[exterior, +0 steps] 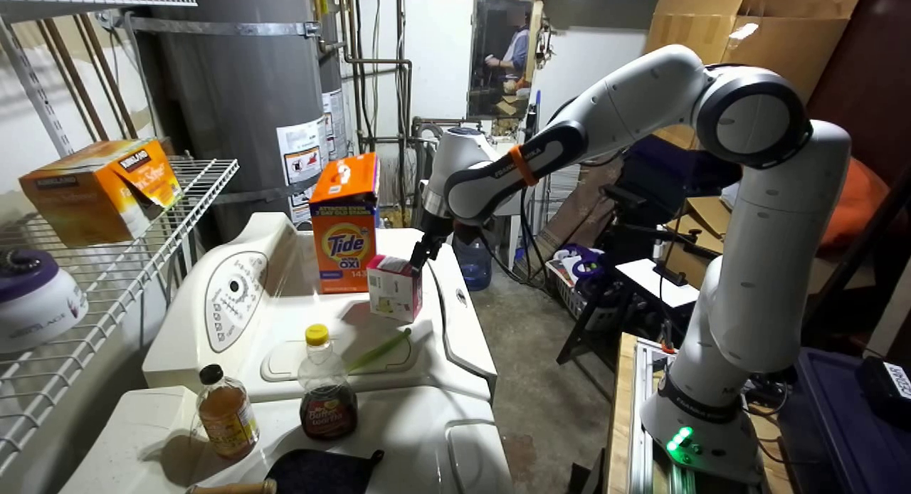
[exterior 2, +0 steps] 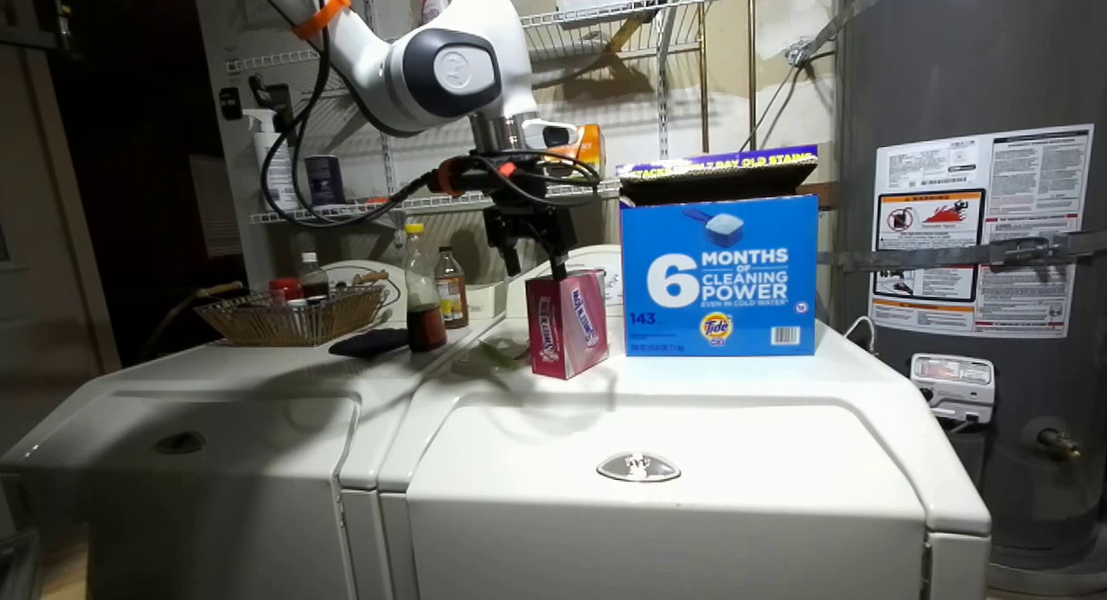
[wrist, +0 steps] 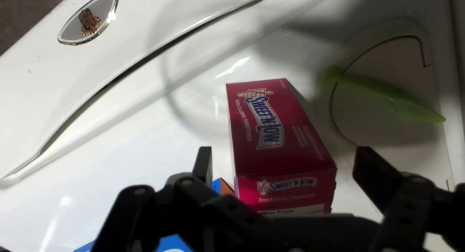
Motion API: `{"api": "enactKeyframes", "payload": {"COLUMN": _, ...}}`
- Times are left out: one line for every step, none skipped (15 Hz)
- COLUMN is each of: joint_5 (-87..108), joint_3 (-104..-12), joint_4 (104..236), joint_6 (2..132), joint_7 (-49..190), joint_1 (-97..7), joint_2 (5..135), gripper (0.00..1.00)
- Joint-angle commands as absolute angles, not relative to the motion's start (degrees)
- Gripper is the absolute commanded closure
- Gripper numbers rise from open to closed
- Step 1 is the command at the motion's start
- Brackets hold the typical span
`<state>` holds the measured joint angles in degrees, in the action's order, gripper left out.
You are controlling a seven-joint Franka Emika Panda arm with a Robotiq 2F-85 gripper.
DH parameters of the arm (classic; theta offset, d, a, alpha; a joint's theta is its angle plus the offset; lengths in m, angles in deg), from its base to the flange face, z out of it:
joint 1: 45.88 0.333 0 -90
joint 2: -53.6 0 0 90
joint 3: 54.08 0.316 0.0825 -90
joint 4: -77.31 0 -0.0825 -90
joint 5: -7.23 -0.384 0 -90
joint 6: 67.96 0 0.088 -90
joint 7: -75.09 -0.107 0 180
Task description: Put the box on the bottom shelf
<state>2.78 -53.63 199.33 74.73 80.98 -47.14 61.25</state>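
In an exterior view, well left of my end effector (exterior: 420, 258), the white wire bottom shelf (exterior: 203, 175) bears a Kirkland softener carton (exterior: 89, 195). Nearer on that side, a Tide Ultra Oxi box (exterior: 346, 255) stands on the surface (exterior: 306, 319). Directly under my end effector, its fingers (wrist: 203, 164) spread apart, the pink Sweet'N Low box (exterior: 395, 295) stands upright.

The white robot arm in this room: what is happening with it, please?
The white robot arm has its black two-fingered pincer open near the top of a small, upright pink-and-white carton. The carton stands on a white laundry appliance, not yet gripped. It still has to go to the white wire-grid bottom shelf.
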Motion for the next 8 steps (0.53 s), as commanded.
{"api": "enactKeyframes", "payload": {"joint_5": 1.75, "joint_3": -53.10, "joint_4": 198.74, "joint_6": 76.60, "joint_7": 83.09, "joint_1": -47.09, "joint_2": 62.59, "gripper": 0.00}}
{"api": "enactKeyframes", "payload": {"joint_5": 1.68, "joint_3": -52.97, "joint_4": 198.65, "joint_6": 77.00, "joint_7": 83.49, "joint_1": -47.12, "joint_2": 62.93, "gripper": 0.00}}
{"api": "enactKeyframes", "payload": {"joint_5": 1.87, "joint_3": -52.88, "joint_4": 198.62, "joint_6": 77.79, "joint_7": 83.86, "joint_1": -47.13, "joint_2": 63.31, "gripper": 0.00}}
{"api": "enactKeyframes", "payload": {"joint_5": 2.25, "joint_3": -52.88, "joint_4": 198.53, "joint_6": 78.69, "joint_7": 84.04, "joint_1": -47.13, "joint_2": 63.74, "gripper": 0.00}}
{"api": "enactKeyframes", "payload": {"joint_5": 2.51, "joint_3": -52.93, "joint_4": 198.37, "joint_6": 78.87, "joint_7": 83.87, "joint_1": -47.15, "joint_2": 64.14, "gripper": 0.00}}
{"api": "enactKeyframes", "payload": {"joint_5": 2.61, "joint_3": -52.93, "joint_4": 198.26, "joint_6": 79.25, "joint_7": 83.86, "joint_1": -47.19, "joint_2": 64.53, "gripper": 0.00}}
{"api": "enactKeyframes", "payload": {"joint_5": 2.51, "joint_3": -52.89, "joint_4": 198.11, "joint_6": 79.63, "joint_7": 84.07, "joint_1": -47.27, "joint_2": 65.00, "gripper": 0.00}}
{"api": "enactKeyframes", "payload": {"joint_5": 2.45, "joint_3": -52.88, "joint_4": 198.03, "joint_6": 79.67, "joint_7": 83.83, "joint_1": -47.28, "joint_2": 65.39, "gripper": 0.00}}
